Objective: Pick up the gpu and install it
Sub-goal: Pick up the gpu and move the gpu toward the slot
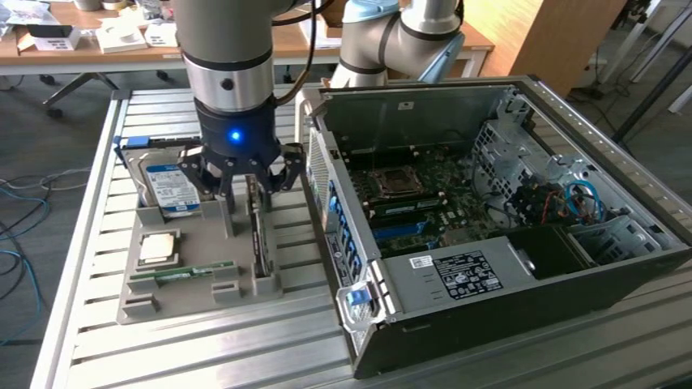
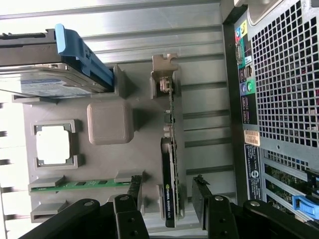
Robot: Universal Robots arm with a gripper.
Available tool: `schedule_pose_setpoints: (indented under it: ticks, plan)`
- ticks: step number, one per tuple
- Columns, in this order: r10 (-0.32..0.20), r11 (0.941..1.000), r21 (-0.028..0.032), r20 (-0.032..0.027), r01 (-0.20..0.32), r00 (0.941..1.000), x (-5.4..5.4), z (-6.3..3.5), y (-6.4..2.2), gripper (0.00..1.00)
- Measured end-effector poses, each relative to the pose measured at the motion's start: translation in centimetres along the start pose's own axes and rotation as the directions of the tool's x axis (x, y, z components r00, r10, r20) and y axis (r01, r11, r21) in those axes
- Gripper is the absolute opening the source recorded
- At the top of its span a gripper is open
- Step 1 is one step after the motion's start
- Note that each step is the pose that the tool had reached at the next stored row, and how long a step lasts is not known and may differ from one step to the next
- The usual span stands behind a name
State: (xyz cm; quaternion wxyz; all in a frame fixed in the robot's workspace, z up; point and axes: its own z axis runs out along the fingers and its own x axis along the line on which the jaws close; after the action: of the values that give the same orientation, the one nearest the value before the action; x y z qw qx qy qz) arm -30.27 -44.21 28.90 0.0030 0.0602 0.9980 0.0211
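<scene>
The job right now looks like the grab. On the exterior view's left, the hard drive stands in the far part of the grey holder, which sits on the slatted surface. The memory stick lies nearer. The tool hangs just right of the hard drive, with its fingers spread wide and nothing in them. To do this well, I think it should go straight down, stay level, and keep clear of the hard drive and the holder's posts. It should squeeze the flat sides softly and evenly, since the card looks thin and could bend or tip. The gpu stands on its thin edge in a slot at the holder's right side. It is right under the tool. In the wrist view it runs between the two fingers, one on each side, not touching as far as I can see. Further right sits the open computer case.
</scene>
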Motion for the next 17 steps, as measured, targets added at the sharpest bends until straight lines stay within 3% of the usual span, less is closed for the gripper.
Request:
schedule_pose_setpoints:
  ticks: [17]
  plan:
    - [0.0,1.0,0.0,0.0,0.0,1.0,-0.2,0.01,0.03,0.53]
